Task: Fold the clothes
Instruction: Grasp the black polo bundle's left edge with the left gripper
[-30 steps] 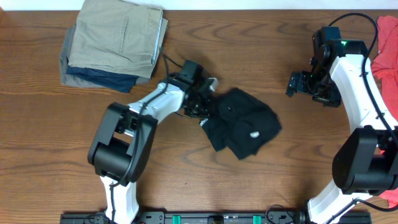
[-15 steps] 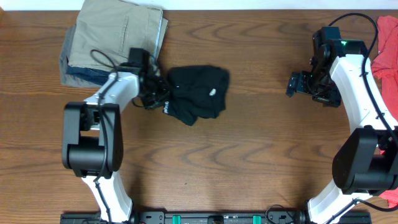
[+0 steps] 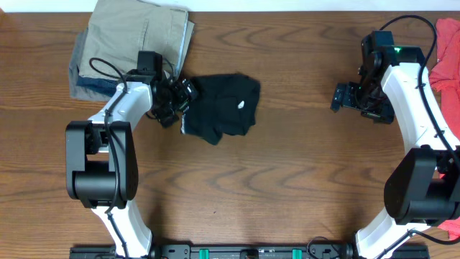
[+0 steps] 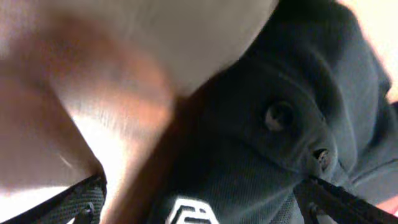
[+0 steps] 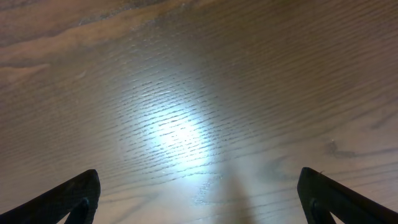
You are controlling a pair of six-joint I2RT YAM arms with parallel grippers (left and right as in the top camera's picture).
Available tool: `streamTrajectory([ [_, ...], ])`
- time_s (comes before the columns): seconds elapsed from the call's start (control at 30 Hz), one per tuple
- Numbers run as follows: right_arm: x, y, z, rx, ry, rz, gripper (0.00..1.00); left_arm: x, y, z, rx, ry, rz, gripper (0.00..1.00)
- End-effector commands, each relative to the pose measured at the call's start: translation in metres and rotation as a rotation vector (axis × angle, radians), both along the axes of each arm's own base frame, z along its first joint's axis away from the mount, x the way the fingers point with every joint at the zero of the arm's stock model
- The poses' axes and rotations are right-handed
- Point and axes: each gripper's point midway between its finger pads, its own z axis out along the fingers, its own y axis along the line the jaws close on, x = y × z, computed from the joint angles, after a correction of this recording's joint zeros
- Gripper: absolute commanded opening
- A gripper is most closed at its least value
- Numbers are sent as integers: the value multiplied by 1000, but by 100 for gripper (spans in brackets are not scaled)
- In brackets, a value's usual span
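The black shorts are seen folded over and lying nearly flat on the wooden table (image 3: 287, 180), left of centre and just right of the folded stack. A small white mark (image 3: 241, 105) is shown on their upper surface. The left gripper (image 3: 175, 105) is placed at the shorts' left edge. Its fingers (image 4: 84, 199) are spread wide in the left wrist view (dark fabric and a white logo (image 4: 186, 213) fill the space between them), and the cloth is not pinched. The right gripper (image 3: 342, 96) is held well apart from the shorts, toward the table's right side, its fingers (image 5: 74, 193) likewise spread over bare wood. A folded khaki garment (image 3: 136, 39) is stacked on a blue-grey one (image 3: 90, 85) at the upper left. A red garment (image 3: 447, 50) is seen at the right edge.
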Motion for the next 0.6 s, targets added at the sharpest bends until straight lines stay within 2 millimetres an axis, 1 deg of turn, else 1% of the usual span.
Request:
streamTrajectory([
  [0.0,1,0,3,-13,-8,17,99,-3,10,-25,84,-6,-57,98],
  [0.1,1,0,3,-13,-8,17,99,3,-2,-18,38,-83,-168,100],
  [0.13,1,0,3,-13,-8,17,99,3,-4,-17,31,-94,-186,98],
  [0.17,1,0,3,-13,-8,16,99,3,-4,-17,32,-94,-189,95],
  [0.2,1,0,3,-13,-8,17,99,2,-4,-17,32,-90,-189,88],
  [0.23,1,0,3,-13,-8,17,99,1,-4,-18,32,-83,-189,85],
  [0.33,1,0,3,-13,-8,17,99,-11,-6,-21,28,-35,-196,83],
  [0.37,1,0,3,-13,-8,17,99,-16,-8,-22,28,-15,-200,77],
  [0.4,1,0,3,-13,-8,17,99,-21,-9,-23,26,7,-204,68],
  [0.43,1,0,3,-13,-8,17,99,-26,-10,-24,25,29,-209,53],
  [0.47,1,0,3,-13,-8,17,99,-33,-12,-25,24,59,-216,33],
  [0.5,1,0,3,-13,-8,17,99,-39,-14,-26,24,81,-222,19],
  [0.53,1,0,3,-13,-8,17,99,-46,-16,-27,23,109,-229,7],
  [0.57,1,0,3,-13,-8,16,99,-53,-19,-27,19,135,-236,6],
])
